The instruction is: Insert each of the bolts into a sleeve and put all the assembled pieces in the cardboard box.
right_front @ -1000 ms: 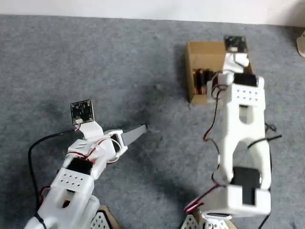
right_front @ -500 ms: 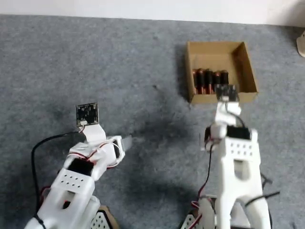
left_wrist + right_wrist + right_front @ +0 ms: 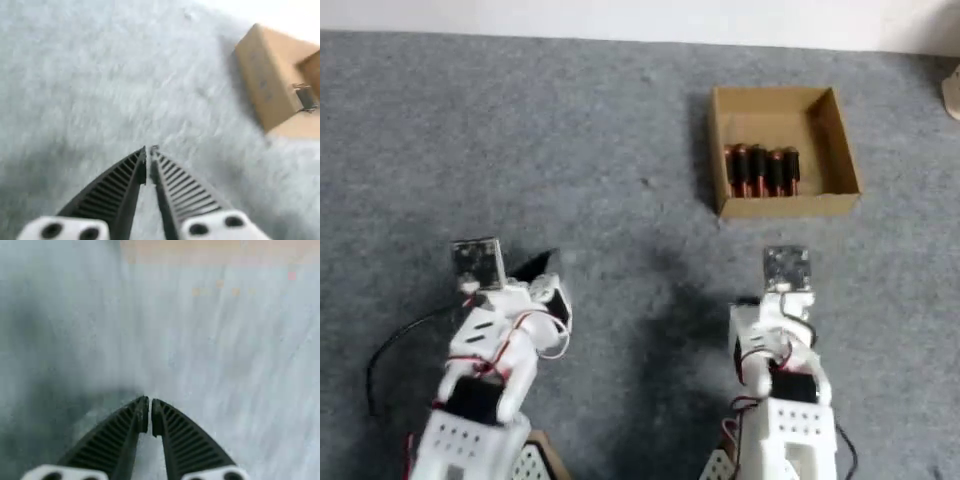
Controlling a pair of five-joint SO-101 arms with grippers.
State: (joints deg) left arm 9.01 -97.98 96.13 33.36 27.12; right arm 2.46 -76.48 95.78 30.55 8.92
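The cardboard box stands at the back right of the grey carpet, with several black and copper-coloured assembled pieces lying side by side inside it. In the left wrist view a corner of the box shows far off. My left gripper is shut with nothing between its black fingers, low over bare carpet at the front left. Over bare carpet well short of the box, my right gripper is also shut and empty; its arm is drawn in at the front right.
Both arm bases sit at the front edge of the carpet. A pale object shows at the right edge. The carpet between the arms and the box is open floor.
The right arm has pulled back from over the box to the front right. The left arm has drawn back toward its base and folded in.
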